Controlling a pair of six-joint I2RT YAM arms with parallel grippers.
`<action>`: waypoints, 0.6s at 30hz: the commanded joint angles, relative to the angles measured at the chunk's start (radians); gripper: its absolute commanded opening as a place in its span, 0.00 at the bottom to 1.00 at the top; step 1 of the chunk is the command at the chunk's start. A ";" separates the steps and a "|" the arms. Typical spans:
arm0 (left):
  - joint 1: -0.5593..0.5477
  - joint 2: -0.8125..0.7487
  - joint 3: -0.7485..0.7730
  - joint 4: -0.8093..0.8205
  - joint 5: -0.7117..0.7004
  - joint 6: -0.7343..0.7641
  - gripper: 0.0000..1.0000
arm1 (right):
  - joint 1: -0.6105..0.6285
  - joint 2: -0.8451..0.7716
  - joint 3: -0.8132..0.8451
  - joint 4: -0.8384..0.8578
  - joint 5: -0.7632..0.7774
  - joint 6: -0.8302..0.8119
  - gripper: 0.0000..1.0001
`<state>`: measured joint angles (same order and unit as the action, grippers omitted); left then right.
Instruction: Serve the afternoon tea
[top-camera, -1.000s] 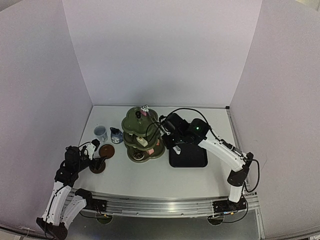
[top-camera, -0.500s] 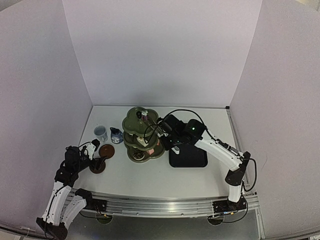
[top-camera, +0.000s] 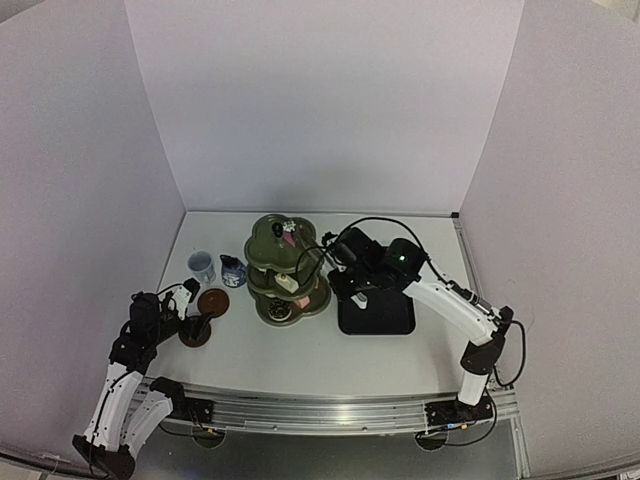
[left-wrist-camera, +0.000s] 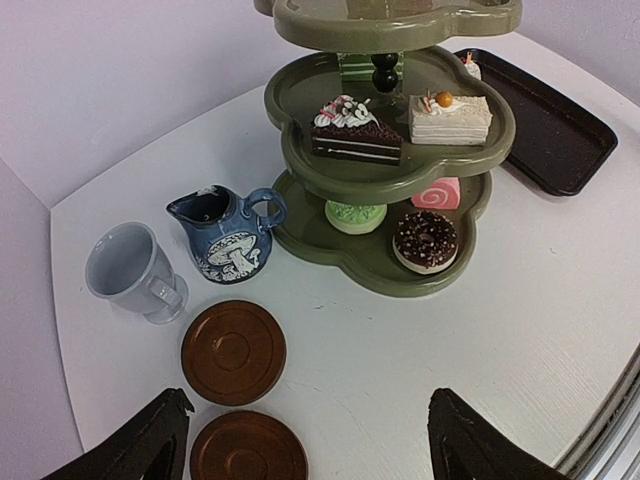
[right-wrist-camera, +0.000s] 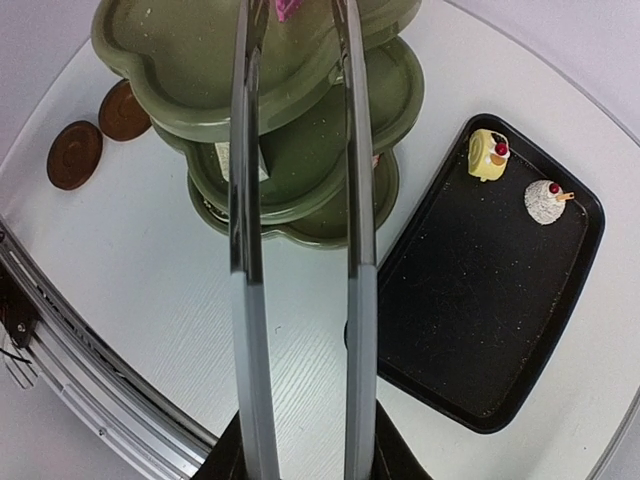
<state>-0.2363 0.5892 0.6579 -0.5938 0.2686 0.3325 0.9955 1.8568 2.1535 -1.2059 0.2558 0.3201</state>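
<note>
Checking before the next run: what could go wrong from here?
1. The tongs reach over the top tier of the stand, the pink pastry between their arms; a careless pull-back could drag it off or rock the stand.
2. The open left gripper hangs over the nearer saucer; a drop could clip it.

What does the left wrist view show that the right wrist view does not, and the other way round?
Only the left wrist view: the pale blue cup and the dark blue jug. Only the right wrist view: the metal tongs and a pink pastry on the top tier. Both: the green stand, two brown saucers, the black tray.
</note>
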 joint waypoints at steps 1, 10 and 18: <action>0.005 -0.003 0.001 0.013 0.015 0.001 0.82 | -0.001 -0.094 -0.012 0.023 -0.036 0.014 0.29; 0.005 0.000 0.003 0.012 0.017 0.002 0.82 | -0.031 -0.224 -0.031 0.030 0.108 0.089 0.29; 0.005 0.004 0.005 0.008 0.018 0.002 0.82 | -0.199 -0.357 -0.261 0.029 0.130 0.208 0.29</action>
<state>-0.2363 0.5896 0.6579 -0.5940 0.2695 0.3328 0.8703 1.5593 1.9972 -1.1898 0.3409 0.4489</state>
